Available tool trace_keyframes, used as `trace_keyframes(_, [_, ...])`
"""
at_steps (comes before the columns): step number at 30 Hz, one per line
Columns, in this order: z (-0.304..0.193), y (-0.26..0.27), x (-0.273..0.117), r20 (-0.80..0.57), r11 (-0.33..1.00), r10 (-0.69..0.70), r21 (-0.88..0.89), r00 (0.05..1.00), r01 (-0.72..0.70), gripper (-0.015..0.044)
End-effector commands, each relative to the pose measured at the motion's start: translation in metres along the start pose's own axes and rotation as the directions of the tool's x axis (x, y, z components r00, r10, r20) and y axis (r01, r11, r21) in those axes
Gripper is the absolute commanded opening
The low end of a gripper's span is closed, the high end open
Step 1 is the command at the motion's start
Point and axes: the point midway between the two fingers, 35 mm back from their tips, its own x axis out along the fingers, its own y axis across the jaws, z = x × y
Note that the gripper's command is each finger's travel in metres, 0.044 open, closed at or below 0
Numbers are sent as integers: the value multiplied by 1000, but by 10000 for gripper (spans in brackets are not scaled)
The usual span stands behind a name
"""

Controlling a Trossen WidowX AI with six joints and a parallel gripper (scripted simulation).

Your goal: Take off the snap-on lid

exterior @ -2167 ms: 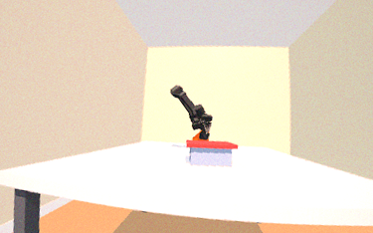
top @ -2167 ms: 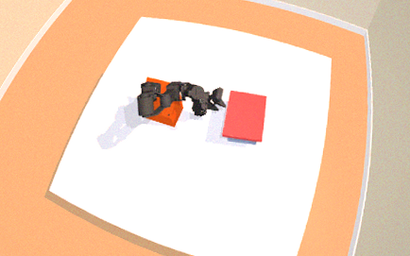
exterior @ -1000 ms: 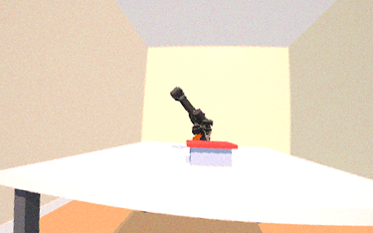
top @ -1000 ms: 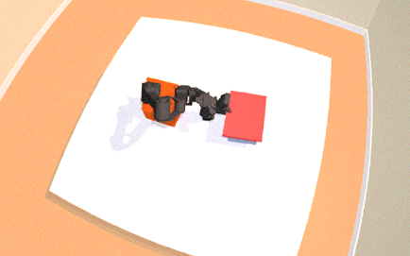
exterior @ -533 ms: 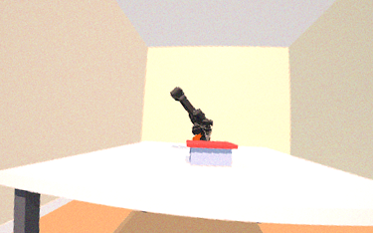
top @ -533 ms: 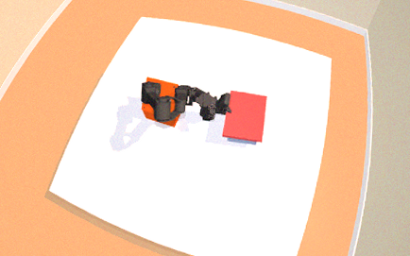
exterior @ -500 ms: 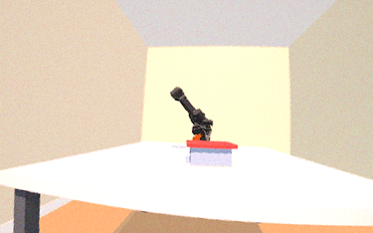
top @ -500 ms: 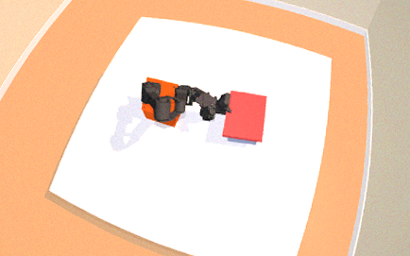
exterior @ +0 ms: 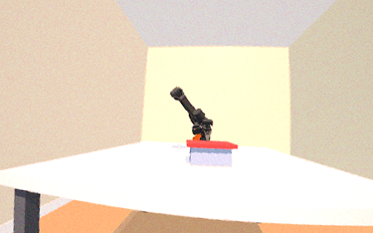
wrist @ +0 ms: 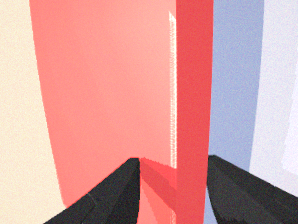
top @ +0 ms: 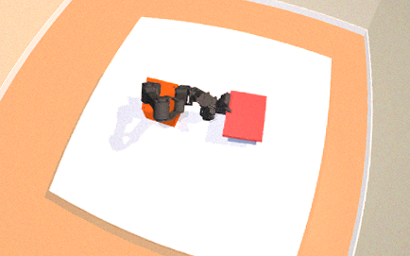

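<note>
The red lid (top: 246,117) (exterior: 212,145) (wrist: 110,75) lies over the pale blue-white storage box (top: 242,141) (exterior: 211,157) (wrist: 235,75), top face up. The lid's rim overhangs the box walls. Whether the lid is fully seated or slightly raised cannot be told. My gripper (top: 229,107) (exterior: 205,139) (wrist: 172,165) is shut on the lid's near edge, on the robot's side. In the wrist view one finger is on the top-face side and the other is at the rim's lower edge, beside the box wall. The finger pads are hidden.
The box stands on the white table (top: 168,189) (exterior: 139,181). An orange plate lies under the arm's base, left of the box in the top view. The table's edges are well away from the box.
</note>
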Motion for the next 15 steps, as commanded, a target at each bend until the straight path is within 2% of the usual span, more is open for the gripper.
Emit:
trace_keyframes(1, [0,2,-2,1,1000,4,2,1000,-4,0])
trace_keyframes(15, [0,4,-4,1,1000,4,2,1000,-4,0])
